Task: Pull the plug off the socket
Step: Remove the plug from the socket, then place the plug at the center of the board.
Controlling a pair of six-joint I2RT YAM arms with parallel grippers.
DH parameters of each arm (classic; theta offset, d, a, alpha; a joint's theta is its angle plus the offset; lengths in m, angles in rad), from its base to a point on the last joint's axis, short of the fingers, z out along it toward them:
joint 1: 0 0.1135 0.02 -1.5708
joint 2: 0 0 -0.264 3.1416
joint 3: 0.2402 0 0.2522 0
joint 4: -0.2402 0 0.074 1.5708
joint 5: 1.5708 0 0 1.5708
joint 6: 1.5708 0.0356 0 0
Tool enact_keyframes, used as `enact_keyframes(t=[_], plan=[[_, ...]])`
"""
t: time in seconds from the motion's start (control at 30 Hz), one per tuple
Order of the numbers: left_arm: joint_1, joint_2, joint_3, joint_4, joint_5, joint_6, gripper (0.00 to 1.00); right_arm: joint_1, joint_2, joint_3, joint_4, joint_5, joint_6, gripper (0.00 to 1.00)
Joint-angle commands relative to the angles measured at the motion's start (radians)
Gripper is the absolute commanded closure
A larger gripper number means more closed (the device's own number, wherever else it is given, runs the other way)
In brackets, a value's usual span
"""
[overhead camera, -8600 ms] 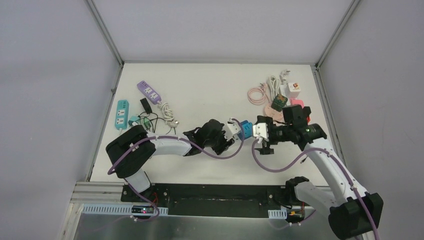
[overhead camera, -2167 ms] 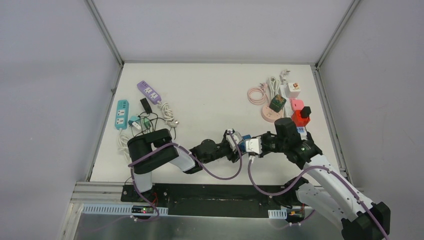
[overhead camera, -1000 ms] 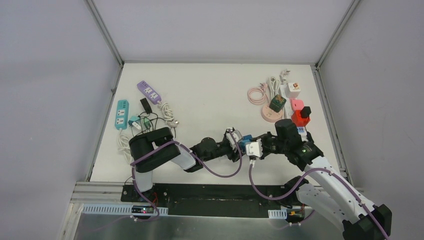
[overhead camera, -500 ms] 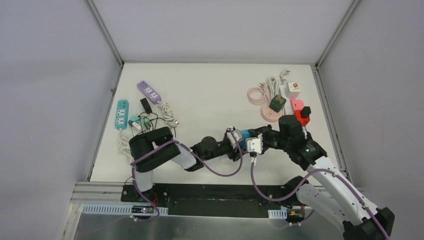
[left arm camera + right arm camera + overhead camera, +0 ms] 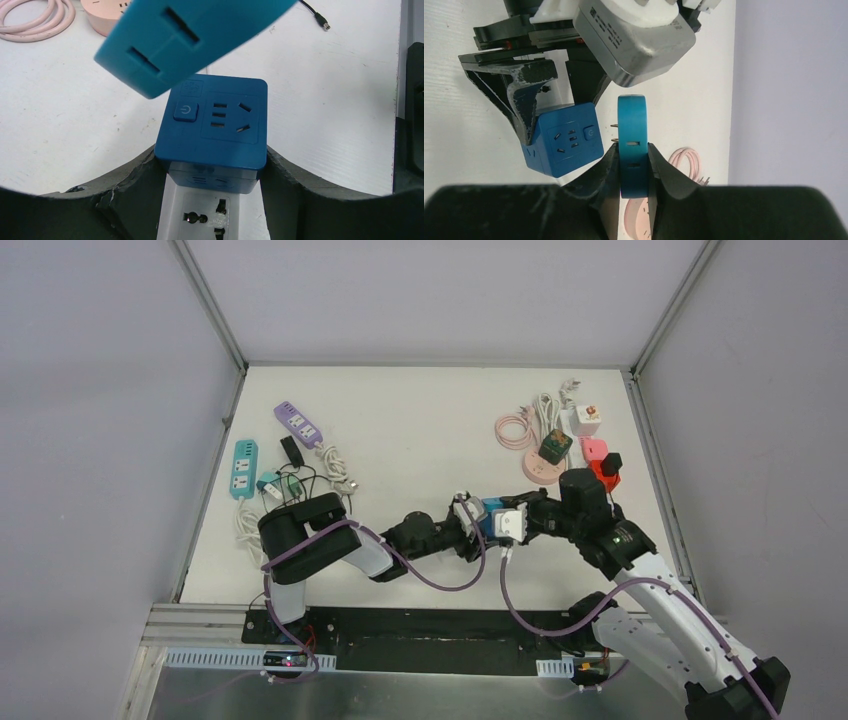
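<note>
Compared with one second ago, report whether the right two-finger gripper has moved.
Yes: the right gripper moved slightly up-frame, nearer the round pink power socket.

Since a second ago the right end effector point(image 5: 632, 159) has shifted farther up the desk point(image 5: 420, 420) — its plug point(image 5: 631, 120) now clear of the socket point(image 5: 564, 139), prongs exposed.
</note>
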Motion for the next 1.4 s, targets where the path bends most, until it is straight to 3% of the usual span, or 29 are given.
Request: enact_keyframes(t=[0.0, 0.17, 0.33, 0.57, 0.93, 1.03, 1.17, 1.37], plan=[[0.01, 0.001, 0.018, -0.098, 0.014, -0.041, 0.42, -0.017, -0.006, 0.065, -0.006, 0.013, 0.104, 1.0], [0.009, -0.024, 0.019, -0.11, -0.005, -0.042, 0.14, -0.034, -0.009, 0.085, -0.02, 0.016, 0.194, 1.0], [0.007, -0.063, 0.007, -0.115, -0.028, -0.041, 0.02, -0.054, -0.011, 0.102, -0.045, 0.002, 0.263, 1.0], [0.007, -0.241, -0.027, -0.212, -0.055, -0.051, 0.01, -0.105, 0.021, 0.162, -0.131, -0.046, 0.39, 1.0], [0.031, -0.754, -0.039, -0.698, -0.133, -0.202, 0.01, -0.224, 0.162, 0.316, -0.247, -0.276, 0.691, 1.0], [0.079, -0.856, -0.028, -0.778, -0.062, -0.285, 0.01, -0.257, 0.251, 0.383, -0.346, -0.41, 0.713, 1.0], [0.171, -0.896, 0.013, -0.836, 0.076, -0.406, 0.01, -0.28, 0.357, 0.445, -0.496, -0.538, 0.669, 1.0], [0.21, -0.788, 0.126, -0.856, 0.187, -0.508, 0.04, -0.28, 0.371, 0.424, -0.485, -0.596, 0.71, 0.98]])
